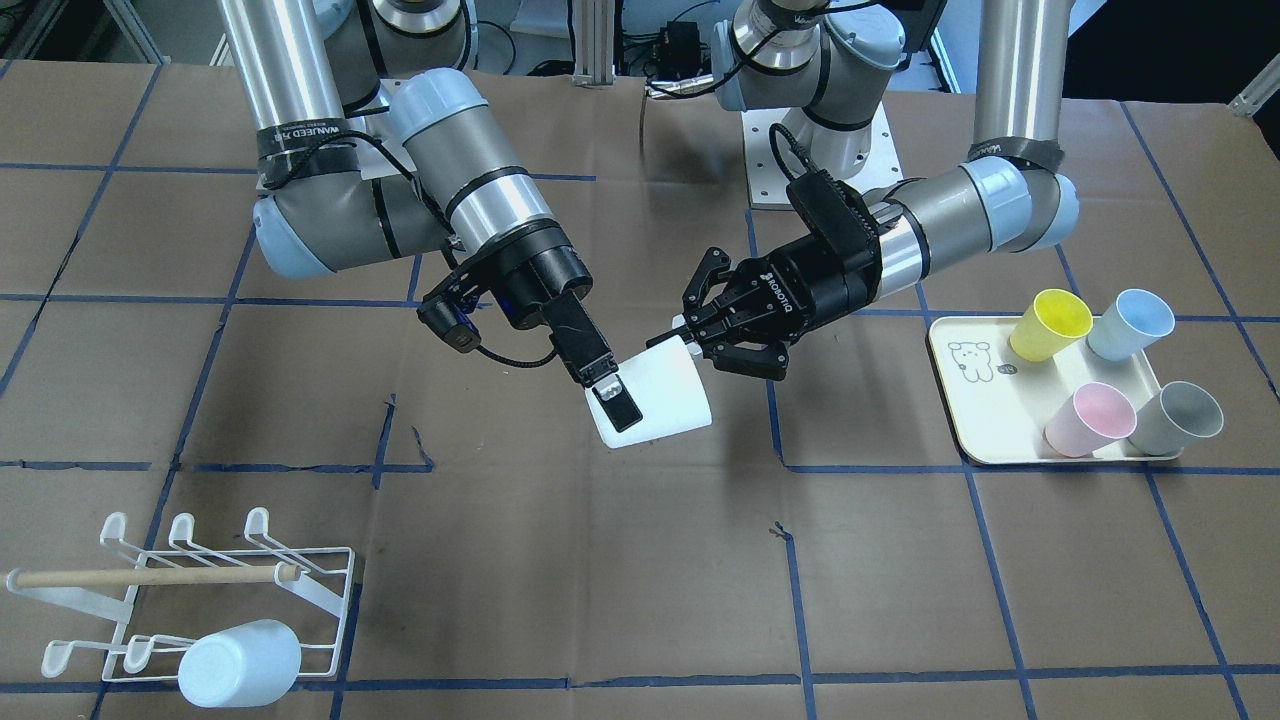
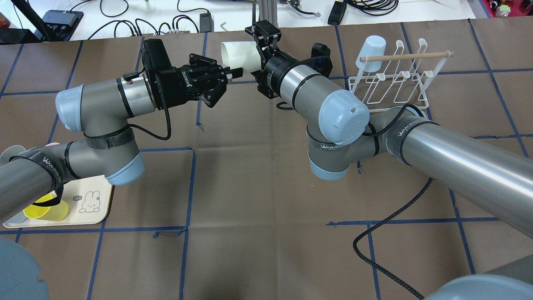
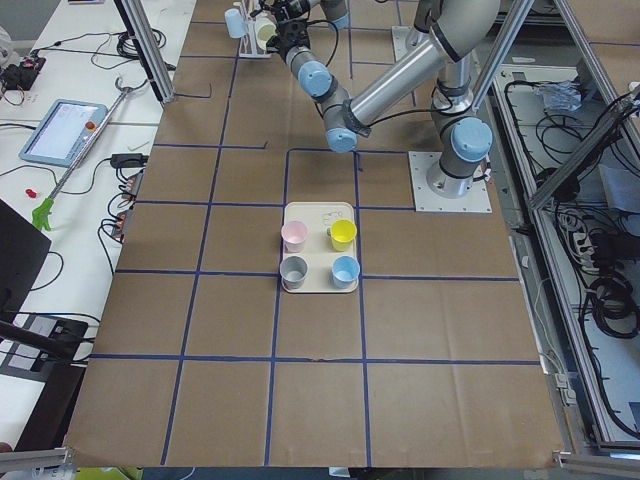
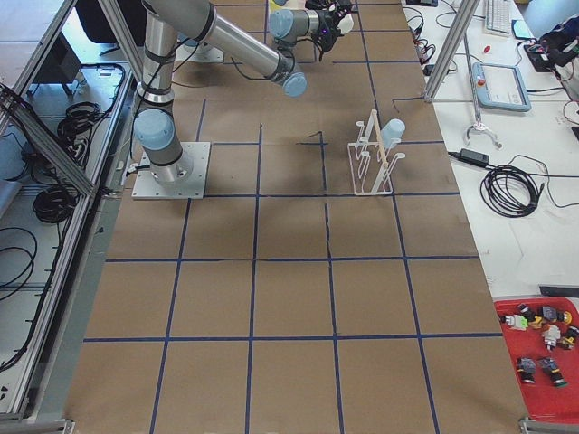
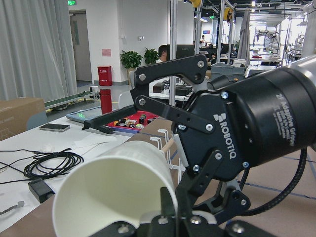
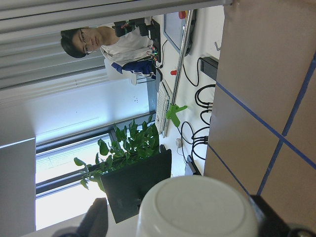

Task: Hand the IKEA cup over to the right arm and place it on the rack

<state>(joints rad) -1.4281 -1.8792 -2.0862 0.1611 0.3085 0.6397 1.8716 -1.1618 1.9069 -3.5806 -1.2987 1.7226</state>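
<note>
Cup [image 1: 668, 392] is hanging above the desk [image 1: 600, 570]; left end effector [image 1: 618, 402] is clamping its rim, and right end effector [image 1: 706, 335] is sitting with jaws apart at its base.

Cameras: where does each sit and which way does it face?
Front-facing: across the table, facing the robot; both arms, left gripper at the white cup.
Overhead: behind the robot, looking forward, down; both arms, same cup.
Exterior left: table end nearest the tray; arms beyond.
Exterior right: opposite end, nearer the rack; arms beyond.
Left wrist: faces the cup's mouth and right gripper.
Right wrist: faces the cup's base.
</note>
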